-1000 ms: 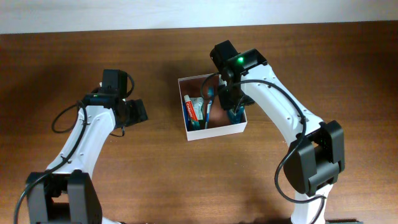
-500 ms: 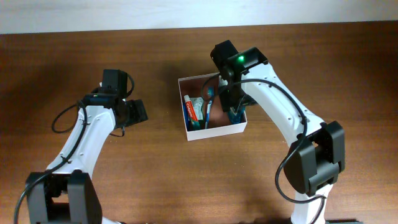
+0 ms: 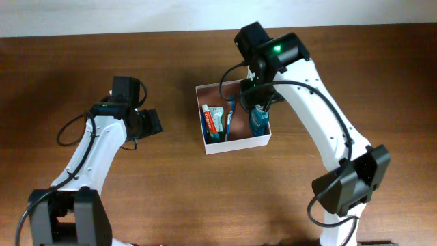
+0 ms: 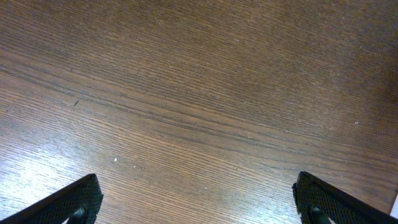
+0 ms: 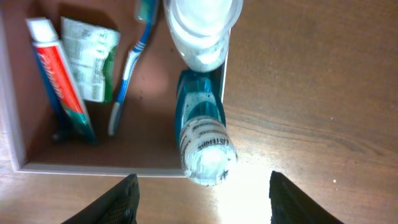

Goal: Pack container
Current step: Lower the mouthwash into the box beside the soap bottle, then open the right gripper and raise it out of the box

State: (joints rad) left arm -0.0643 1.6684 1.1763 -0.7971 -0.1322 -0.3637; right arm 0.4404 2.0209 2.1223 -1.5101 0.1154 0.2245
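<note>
The container point(image 3: 235, 145) is a square white-walled box with a pinkish-brown inside, at the table's middle. In it lie a red and white toothpaste tube point(image 3: 208, 121), a green and white sachet point(image 3: 218, 117), a blue toothbrush point(image 3: 230, 115) and a blue bottle point(image 3: 258, 121) against the right wall. My right gripper point(image 3: 257, 96) is open and empty above the box's back right. In the right wrist view, its fingers point(image 5: 205, 205) hang apart above the bottle point(image 5: 200, 124) and the container's front wall point(image 5: 93, 167). My left gripper point(image 3: 147, 121) is open over bare wood, left of the box.
A clear-white round cap point(image 5: 200, 28) shows just behind the blue bottle in the right wrist view. The toothpaste tube point(image 5: 59, 81), sachet point(image 5: 93, 59) and toothbrush point(image 5: 127, 74) fill the box's left half. The left wrist view shows only brown wood point(image 4: 199, 93) between the fingers point(image 4: 199, 208).
My right gripper has lifted up and back out of the container. The blue bottle stays inside by the right wall, now uncovered. The left arm has not moved.
</note>
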